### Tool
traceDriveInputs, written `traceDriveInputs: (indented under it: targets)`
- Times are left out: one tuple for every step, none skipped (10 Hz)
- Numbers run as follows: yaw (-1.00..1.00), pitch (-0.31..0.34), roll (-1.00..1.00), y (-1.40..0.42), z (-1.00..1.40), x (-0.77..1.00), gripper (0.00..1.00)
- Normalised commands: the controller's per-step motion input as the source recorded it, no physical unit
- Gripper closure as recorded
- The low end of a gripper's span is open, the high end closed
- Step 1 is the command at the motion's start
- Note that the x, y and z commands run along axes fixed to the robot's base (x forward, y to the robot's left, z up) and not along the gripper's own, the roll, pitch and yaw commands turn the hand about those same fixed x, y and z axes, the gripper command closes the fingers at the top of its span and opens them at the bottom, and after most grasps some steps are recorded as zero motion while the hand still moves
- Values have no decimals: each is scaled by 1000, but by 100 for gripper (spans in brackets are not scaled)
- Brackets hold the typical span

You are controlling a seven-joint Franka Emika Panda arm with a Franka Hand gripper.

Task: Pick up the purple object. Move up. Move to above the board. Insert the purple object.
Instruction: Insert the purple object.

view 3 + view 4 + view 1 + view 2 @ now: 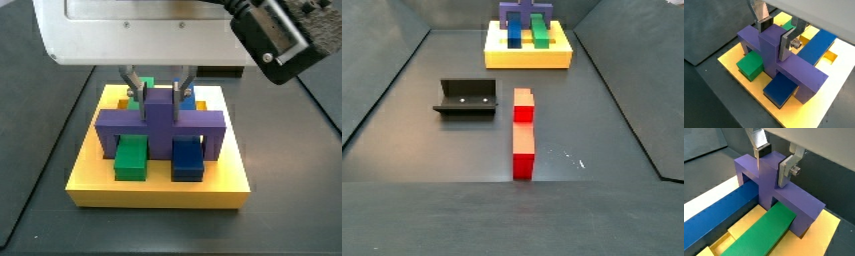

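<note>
Red blocks [523, 133], a long bar lying on the dark floor, sit nearest in a side view, just beside the dark L-shaped fixture [465, 98]. Beyond them the thick yellow slotted board [160, 187] holds a green block [131, 155] and a dark blue block [187, 158] in its slots. My gripper [776, 35] clasps the raised middle of the matte violet-purple object [784, 62], which spans both blocks on the board. My arm is cut off at the frame edge.
</note>
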Motion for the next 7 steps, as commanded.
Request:
traceDriveInputs:
  targets:
    - [0,-24,-1,206,-274,0,100]
    - [0,14,7,189,-34,0,100]
    - [0,99,0,71,174,-14,100]
    - [0,130,109,0,166,-77,100]
    - [0,127,193,-57,77,-66,100]
    - [11,141,269,-60,57,-71,100]
    - [17,159,336,-100,0,0,100]
